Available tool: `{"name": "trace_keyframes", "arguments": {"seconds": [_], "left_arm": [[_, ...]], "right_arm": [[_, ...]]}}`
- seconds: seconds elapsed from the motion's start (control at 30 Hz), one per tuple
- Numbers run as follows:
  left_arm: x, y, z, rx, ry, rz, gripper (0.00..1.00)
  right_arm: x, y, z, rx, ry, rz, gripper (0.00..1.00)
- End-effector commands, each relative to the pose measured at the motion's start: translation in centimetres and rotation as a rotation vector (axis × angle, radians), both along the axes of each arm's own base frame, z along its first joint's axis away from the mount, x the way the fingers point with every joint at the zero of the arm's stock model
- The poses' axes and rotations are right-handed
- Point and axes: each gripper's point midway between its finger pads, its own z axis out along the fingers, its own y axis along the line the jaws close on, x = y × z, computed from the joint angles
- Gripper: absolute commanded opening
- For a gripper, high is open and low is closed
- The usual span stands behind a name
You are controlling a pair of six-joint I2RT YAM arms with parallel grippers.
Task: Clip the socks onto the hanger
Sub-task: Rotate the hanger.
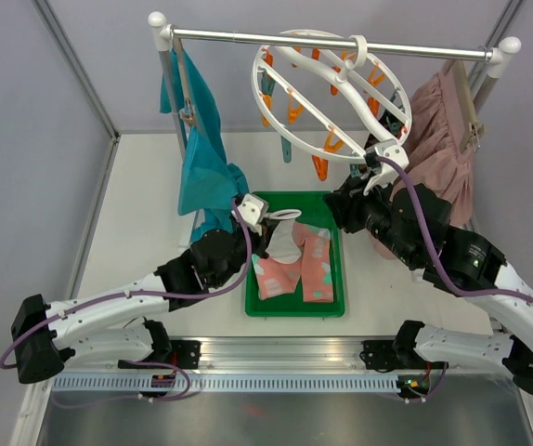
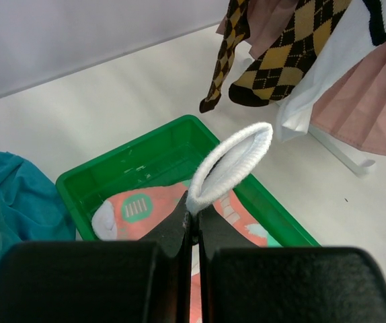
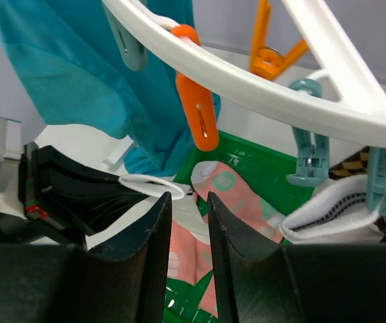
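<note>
My left gripper (image 1: 265,216) (image 2: 194,215) is shut on the cuff of a white sock (image 2: 237,158) (image 1: 285,238), held up above the green tray (image 1: 294,311). Two pink socks (image 1: 292,269) with mint patches lie in the tray. The round white hanger (image 1: 331,93) (image 3: 247,74) hangs tilted from the rail, with an orange clip (image 3: 196,114) and a teal clip (image 3: 309,158) below its rim. My right gripper (image 3: 189,198) is open just under that rim, facing the white cuff (image 3: 149,185), with nothing between its fingers. Argyle socks (image 2: 274,54) and a white striped sock (image 3: 334,212) hang clipped.
A teal garment (image 1: 201,158) hangs at the left of the metal rail (image 1: 248,35), and a dusty-pink skirt (image 1: 443,139) hangs at the right. The rack's uprights stand at both ends of the rail.
</note>
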Motion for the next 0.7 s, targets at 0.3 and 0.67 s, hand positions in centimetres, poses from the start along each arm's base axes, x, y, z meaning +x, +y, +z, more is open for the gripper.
{"name": "trace_keyframes", "arguments": {"seconds": [0.3, 0.67], "left_arm": [[0.2, -0.5, 2.1, -0.062, -0.011, -0.009, 0.02], [0.1, -0.6, 2.2, -0.068, -0.008, -0.018, 0.02]], "right_arm": [[-0.8, -5.6, 1.8, 0.056, -0.102, -0.139, 0.43], [-0.8, -5.2, 1.5, 0.043, -0.155, -0.106, 0.43]]}}
